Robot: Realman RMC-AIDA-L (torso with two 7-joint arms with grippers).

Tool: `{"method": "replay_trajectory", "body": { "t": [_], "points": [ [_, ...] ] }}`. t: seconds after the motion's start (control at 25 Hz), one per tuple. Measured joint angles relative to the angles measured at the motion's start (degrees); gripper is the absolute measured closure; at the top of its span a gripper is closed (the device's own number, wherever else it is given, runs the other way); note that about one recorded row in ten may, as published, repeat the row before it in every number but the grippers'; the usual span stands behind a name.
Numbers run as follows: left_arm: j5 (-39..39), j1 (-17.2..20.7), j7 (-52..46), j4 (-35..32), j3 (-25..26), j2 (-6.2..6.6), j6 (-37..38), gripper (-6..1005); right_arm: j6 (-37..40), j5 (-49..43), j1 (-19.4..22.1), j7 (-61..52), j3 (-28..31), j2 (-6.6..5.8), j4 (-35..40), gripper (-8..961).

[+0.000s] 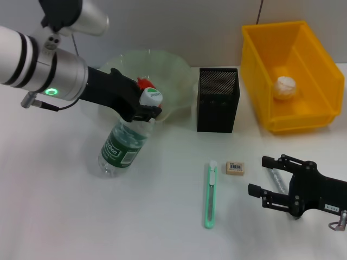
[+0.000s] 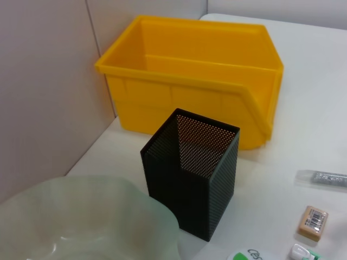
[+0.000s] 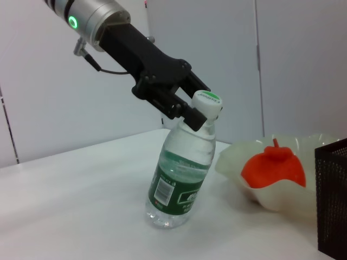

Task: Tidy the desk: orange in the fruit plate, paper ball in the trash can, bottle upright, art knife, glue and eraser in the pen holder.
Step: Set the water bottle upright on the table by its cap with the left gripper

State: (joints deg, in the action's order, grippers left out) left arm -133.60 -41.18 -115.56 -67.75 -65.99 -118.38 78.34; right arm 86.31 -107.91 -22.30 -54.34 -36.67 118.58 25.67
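My left gripper (image 1: 144,111) is shut on the neck of a clear water bottle (image 1: 120,147) with a green label and white cap. The bottle is tilted, with its base on the table; the right wrist view shows it (image 3: 181,179) and the left gripper (image 3: 181,108). The orange (image 1: 143,83) lies in the pale green fruit plate (image 1: 172,67). The paper ball (image 1: 286,86) lies in the yellow bin (image 1: 260,59). The green art knife (image 1: 210,195), the eraser (image 1: 235,168) and the glue stick (image 1: 277,179) lie on the table. My right gripper (image 1: 259,175) is open, above the glue stick.
The black mesh pen holder (image 1: 218,100) stands between the plate and the bin, and looks empty in the left wrist view (image 2: 190,173). The left wrist view also shows the bin (image 2: 190,97), the eraser (image 2: 313,222) and the glue (image 2: 322,179).
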Motion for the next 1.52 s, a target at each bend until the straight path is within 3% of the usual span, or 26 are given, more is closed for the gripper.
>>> {"method": "replay_trajectory", "body": {
  "t": [0.8, 1.16, 1.52],
  "points": [
    [3.2, 3.2, 0.4, -1.7, 8.6, 0.28, 3.1, 555, 0.2, -0.5, -0.4, -0.2, 0.0, -0.19, 0.2, 182],
    [6.3, 4.6, 1.5, -1.2, 15.3, 0.34, 5.4, 555, 0.2, -0.5, -0.4, -0.2, 0.0, -0.20, 0.2, 182],
    [11.2, 8.0, 4.2, -1.0, 16.4, 0.88, 5.3, 555, 0.2, -0.4, -0.5, -0.1, 0.0, -0.03, 0.2, 182]
  ]
}}
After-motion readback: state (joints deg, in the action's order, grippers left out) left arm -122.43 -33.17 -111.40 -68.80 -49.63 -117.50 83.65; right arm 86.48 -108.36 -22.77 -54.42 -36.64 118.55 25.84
